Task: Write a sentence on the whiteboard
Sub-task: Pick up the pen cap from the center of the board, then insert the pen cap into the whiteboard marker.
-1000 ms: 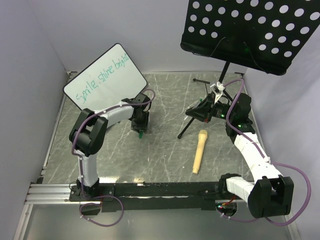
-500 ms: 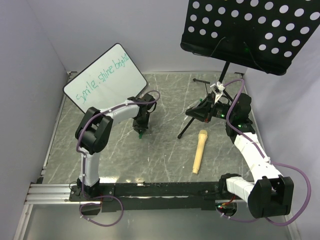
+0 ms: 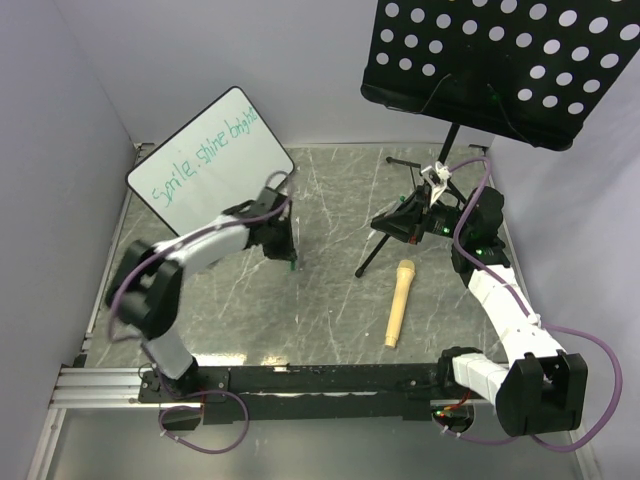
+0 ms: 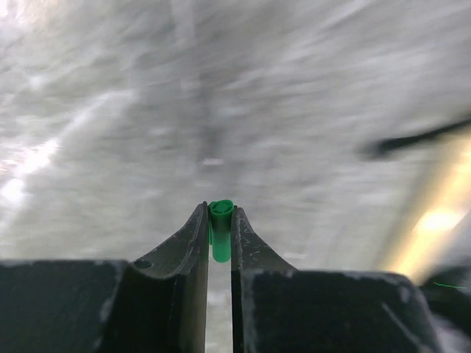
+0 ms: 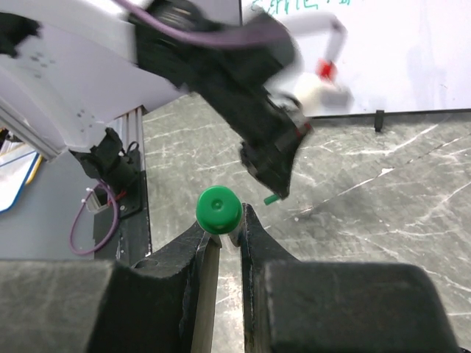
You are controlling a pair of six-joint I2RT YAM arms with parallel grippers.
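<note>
The whiteboard [image 3: 160,172] leans against the back left wall, and its lower edge shows in the right wrist view [image 5: 412,66]. The teal sentence [image 3: 205,153] runs along it. My left gripper [image 3: 288,260] is low over the table in front of the board, shut on a small green marker cap [image 4: 220,235]. The right wrist view shows that gripper [image 5: 274,184] with the cap [image 5: 271,198] sticking out. My right gripper [image 3: 385,226] hovers at centre right, shut on a marker with a green end [image 5: 218,209].
A black perforated music stand [image 3: 500,60] overhangs the back right, and its tripod legs [image 3: 372,258] spread on the table beside my right gripper. A wooden microphone-shaped object [image 3: 398,302] lies at centre right. A black rail [image 3: 320,378] runs along the near edge.
My left arm has swung its elbow out to the left and lower, with the gripper and cap shifting slightly right. The right arm has not moved.
</note>
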